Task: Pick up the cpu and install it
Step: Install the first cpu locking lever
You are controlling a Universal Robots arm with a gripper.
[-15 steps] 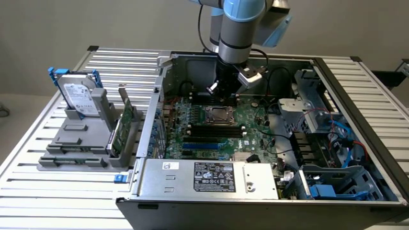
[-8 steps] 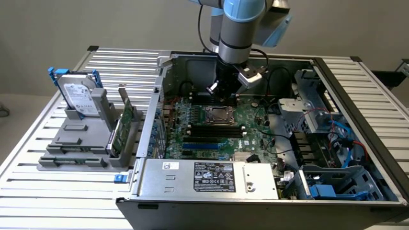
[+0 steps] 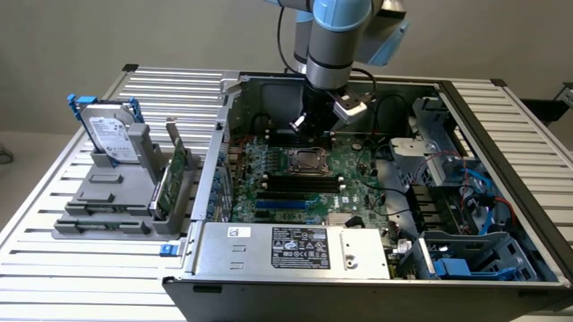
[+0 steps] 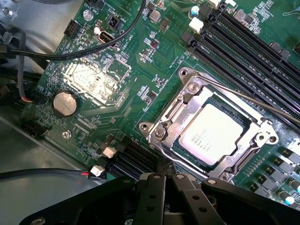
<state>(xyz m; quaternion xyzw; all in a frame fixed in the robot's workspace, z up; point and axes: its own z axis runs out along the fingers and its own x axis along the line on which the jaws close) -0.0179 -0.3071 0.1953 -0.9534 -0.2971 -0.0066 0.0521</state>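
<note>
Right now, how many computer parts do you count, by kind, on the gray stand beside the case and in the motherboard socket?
Hard drive, upright on the gray stand: 1
Green circuit card, upright on the same stand: 1
cpu, lying in the motherboard socket: 1
Total: 3

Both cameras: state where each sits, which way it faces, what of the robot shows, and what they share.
Exterior view: off the arm, above the front of the open computer case, looking down into it; the arm descends over the motherboard.
Wrist view: on the wrist, looking down at the board; the shut gripper shows beside the socket.
Shared: the cpu seated in its socket, and the black memory slots.
</note>
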